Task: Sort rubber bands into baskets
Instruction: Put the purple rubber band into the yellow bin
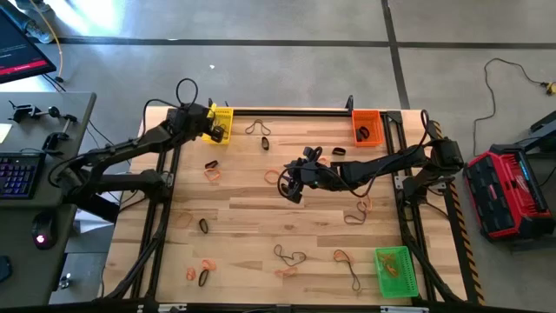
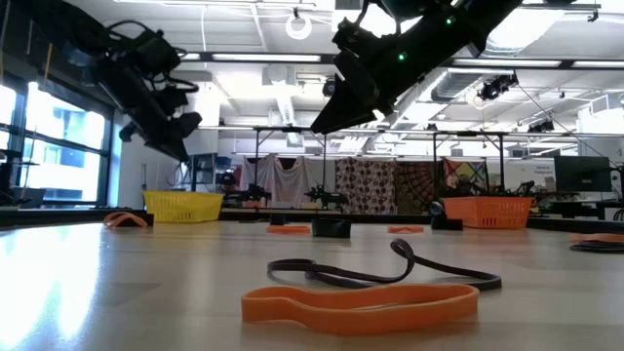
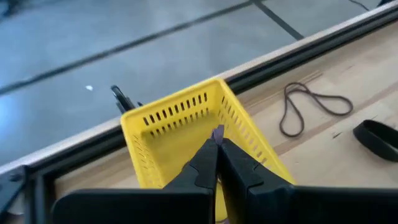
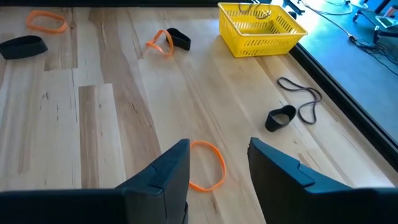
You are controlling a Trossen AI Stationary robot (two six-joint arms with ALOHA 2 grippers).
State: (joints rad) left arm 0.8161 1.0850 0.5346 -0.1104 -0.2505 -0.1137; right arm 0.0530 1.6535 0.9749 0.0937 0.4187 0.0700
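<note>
The left gripper (image 3: 216, 144) is parked right over the yellow basket (image 3: 186, 118) at the far left corner of the table (image 1: 252, 217), fingers pressed together with what looks like a thin band clamped between them. A thin dark band (image 3: 311, 106) is lying on the wood just past that basket, off to the side of the gripper.

The right gripper (image 4: 219, 163) is held out over the middle of the table, fingers spread apart and empty. An orange rubber band (image 4: 208, 163) is lying flat on the wood directly below the gap between them, not touched as far as can be seen. A bit ahead of that gripper a black band (image 4: 281, 118) is curled next to a long thin loop (image 4: 303, 96).

The orange basket (image 1: 367, 127) is sitting at the far edge behind the right arm, and the green basket (image 1: 393, 270) is at the near right corner, well away from both grippers. Plenty more orange, black and tan bands are scattered across the table.
</note>
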